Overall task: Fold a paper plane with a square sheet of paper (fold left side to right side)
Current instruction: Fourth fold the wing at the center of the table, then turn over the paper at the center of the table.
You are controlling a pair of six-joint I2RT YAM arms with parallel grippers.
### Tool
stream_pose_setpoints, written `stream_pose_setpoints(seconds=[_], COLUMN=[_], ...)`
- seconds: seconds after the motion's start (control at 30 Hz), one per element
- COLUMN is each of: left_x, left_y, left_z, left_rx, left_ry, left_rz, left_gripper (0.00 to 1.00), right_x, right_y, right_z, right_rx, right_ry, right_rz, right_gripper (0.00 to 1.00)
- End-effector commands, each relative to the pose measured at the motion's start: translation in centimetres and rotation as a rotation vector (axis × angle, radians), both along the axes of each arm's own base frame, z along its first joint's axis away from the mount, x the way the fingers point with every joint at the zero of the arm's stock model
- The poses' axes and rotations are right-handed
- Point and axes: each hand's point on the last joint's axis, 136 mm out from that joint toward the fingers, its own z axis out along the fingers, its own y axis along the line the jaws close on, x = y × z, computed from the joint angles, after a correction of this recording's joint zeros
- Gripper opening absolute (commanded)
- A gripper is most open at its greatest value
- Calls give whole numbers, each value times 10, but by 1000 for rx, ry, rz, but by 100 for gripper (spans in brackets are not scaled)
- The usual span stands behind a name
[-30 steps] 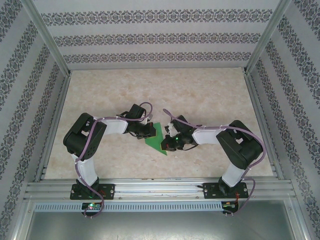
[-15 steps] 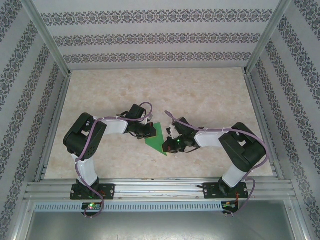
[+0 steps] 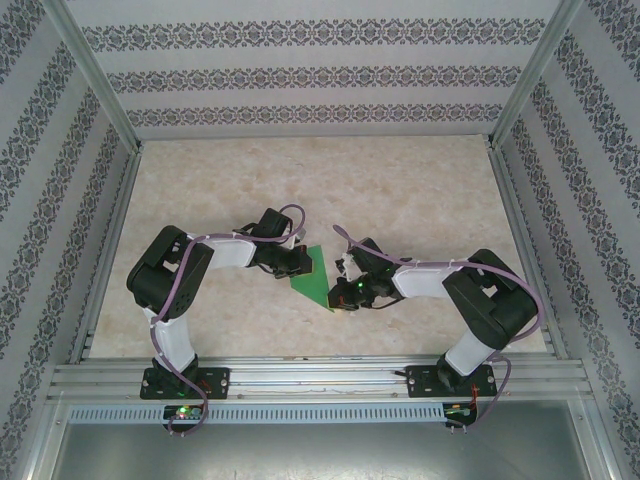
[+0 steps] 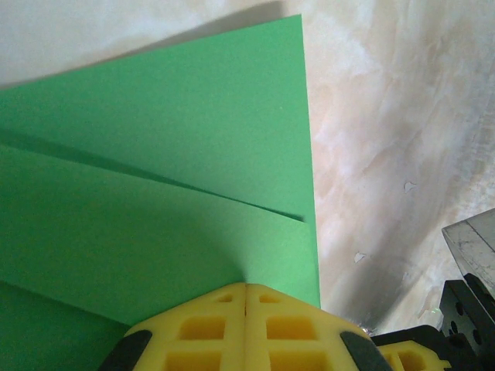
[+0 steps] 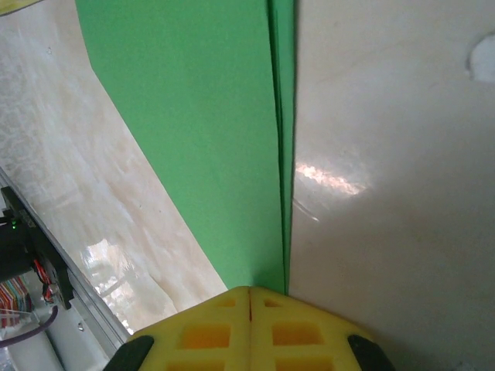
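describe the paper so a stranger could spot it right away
Look at the marbled table, near its front middle where the two arms meet. Between the left hand and right hand lies the paper: a flat, folded sheet, bright green against the beige.

No readable text, labels, brands, numbers or signs appear on anything.

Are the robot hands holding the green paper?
Nothing seems pinched: the left gripper and right gripper are shut, tips against the folded green paper.
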Motion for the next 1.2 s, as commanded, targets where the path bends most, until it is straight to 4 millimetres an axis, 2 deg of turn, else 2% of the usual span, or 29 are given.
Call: stream_pose_setpoints(seconds=[0.0, 0.23, 0.37, 0.47, 0.53, 0.67, 0.77, 0.87, 1.03, 1.17], left_x=[-16, -13, -7, 2, 12, 30, 38, 41, 33, 21], left_y=[35, 32, 22, 7, -2, -11, 0, 25, 73, 98], left_z=[-47, -43, -31, -7, 17, 70, 102, 123, 137, 141], left_rx=[189, 171, 106, 19, -37, -102, -88, -37, 51, 62], left_ry=[112, 100, 77, 34, -20, -155, -269, -382, -497, -543], left_rz=[66, 64, 65, 56, 45, 25, 47, 114, 234, 317], left_gripper=[0, 0, 0, 10, 17, 32, 37, 39, 43, 47], right_x=[-53, -59, -51, -32, -10, 29, 54, 73, 89, 93], right_y=[-28, -31, -31, -28, -29, -38, -38, -29, -14, 0], right_z=[-24, -22, -11, 13, 35, 63, 76, 84, 75, 61], right_rx=[-127, -130, -120, -76, -35, -9, -4, 12, 30, 55], right_ry=[196, 204, 167, 68, -36, -217, -334, -421, -450, -411], right_rz=[29, 29, 32, 30, 9, -27, -22, 11, 74, 116], right_gripper=[0, 0, 0, 3, 16, 36, 44, 49, 51, 51])
